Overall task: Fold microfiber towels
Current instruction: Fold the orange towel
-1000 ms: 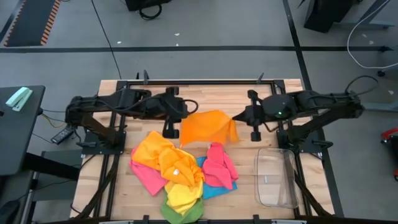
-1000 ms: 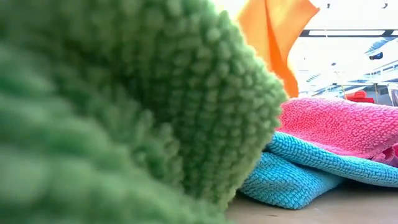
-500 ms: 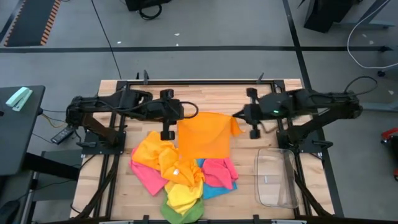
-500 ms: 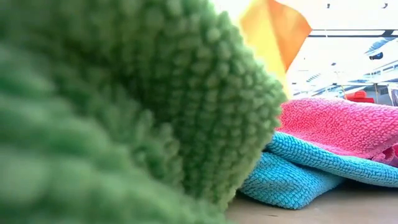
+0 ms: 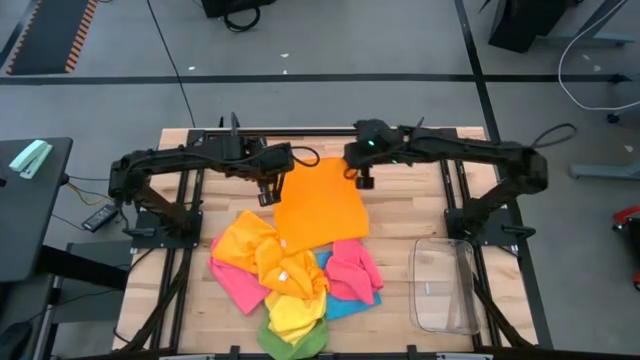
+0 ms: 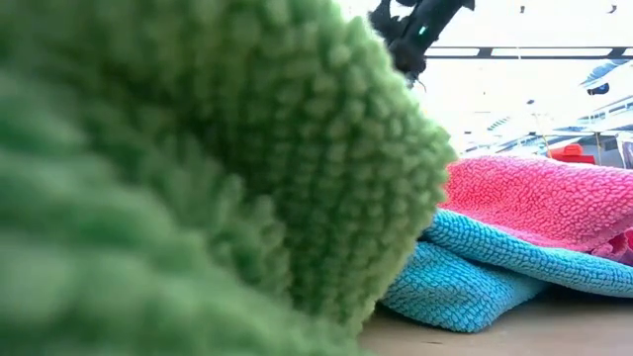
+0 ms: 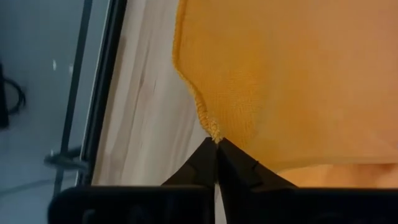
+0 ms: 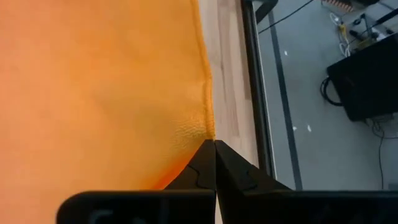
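The orange towel (image 5: 320, 205) is soft, light and limp, so it is best held at its corners. The left gripper (image 7: 216, 142) and right gripper (image 8: 214, 143) are each clamped on one upper corner, near the frame's upper centre.

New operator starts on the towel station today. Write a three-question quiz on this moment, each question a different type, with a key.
1. True or false: both grippers are shut on the orange towel.
2. Multiple choice: where is the clear plastic bin?
A. under the orange towel
B. on the table's right side, apart from the towel pile
C. held by the left gripper
3. Short answer: which towel colour fills most of the low view?

Key
1. True: the left gripper and the right gripper each pinch a far corner of it.
2. B
3. Green: the green towel lies right in front of that camera.
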### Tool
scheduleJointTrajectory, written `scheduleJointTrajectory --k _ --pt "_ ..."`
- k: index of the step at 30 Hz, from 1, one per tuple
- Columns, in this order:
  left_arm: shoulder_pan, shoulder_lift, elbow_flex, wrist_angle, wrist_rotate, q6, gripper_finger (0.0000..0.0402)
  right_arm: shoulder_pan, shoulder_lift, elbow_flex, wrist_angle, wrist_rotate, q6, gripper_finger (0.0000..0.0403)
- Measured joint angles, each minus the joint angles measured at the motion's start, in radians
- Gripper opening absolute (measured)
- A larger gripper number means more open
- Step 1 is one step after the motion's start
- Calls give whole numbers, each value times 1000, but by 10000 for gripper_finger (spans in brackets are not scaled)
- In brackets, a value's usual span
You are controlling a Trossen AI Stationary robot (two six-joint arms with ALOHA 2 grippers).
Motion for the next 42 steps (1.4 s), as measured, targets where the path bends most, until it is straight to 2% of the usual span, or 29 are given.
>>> scheduleJointTrajectory --k 3,10,15,24,30,35,39,42 --pt "31 0 -66 41 0 -10 27 -41 63 -1 50 -23 -43 3" --pt "44 0 -205 95 1 -18 7 -91 174 -1 159 -122 -85 3" --pt "54 0 -286 176 -12 -4 23 -95 234 -1 218 -138 -93 19" --pt "96 0 -360 229 -12 8 8 -104 258 -1 230 -141 -105 83" --pt "117 0 -365 227 -12 9 31 -104 197 -1 175 -153 -92 150" --pt "133 0 -365 227 -12 31 18 -104 157 -1 85 -359 -56 188" --pt "148 0 -365 229 -12 35 7 -98 162 -1 72 -512 -26 195" --pt "150 0 -365 228 -12 31 14 -70 182 -7 96 -556 -13 193"
